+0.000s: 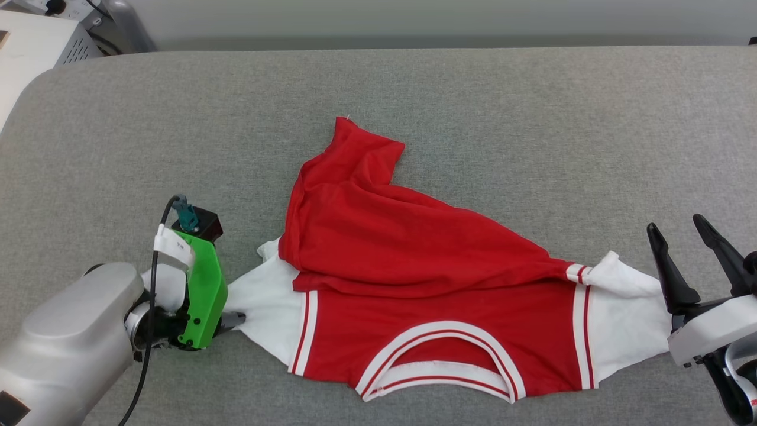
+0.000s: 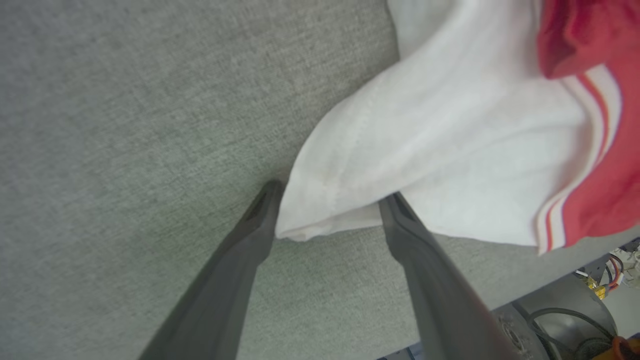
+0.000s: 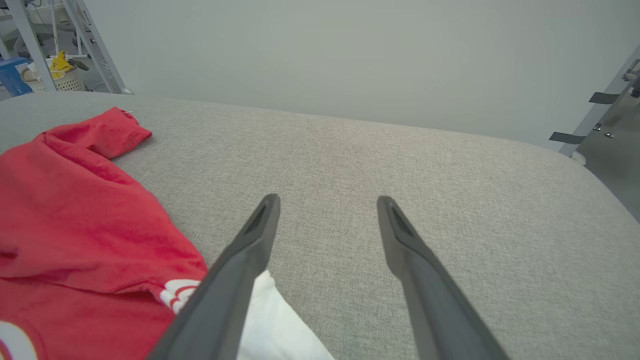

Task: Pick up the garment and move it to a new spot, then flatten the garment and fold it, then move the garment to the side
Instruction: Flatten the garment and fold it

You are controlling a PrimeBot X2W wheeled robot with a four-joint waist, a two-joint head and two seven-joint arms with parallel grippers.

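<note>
The garment (image 1: 437,278) lies crumpled on the grey pad (image 1: 532,118), where the left end effector (image 2: 330,200), wide astride its sleeve tip (image 2: 310,220), might pinch only hem and slip, while the right end effector (image 1: 674,225) gapes beside the garment's other sleeve (image 1: 621,319).

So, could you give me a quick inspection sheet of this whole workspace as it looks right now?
Surface: grey fabric-covered table.
Job's things: red shirt, crumpled, lower part folded over its body, collar nearest the robot.
Clutter: nothing seen.
Grippers: left gripper open, fingers either side of a white sleeve tip; right gripper open, by the other sleeve, holding nothing.
Cables: black cable along the left arm.
Surroundings: pale wall, white cabinet, metal frame.
</note>
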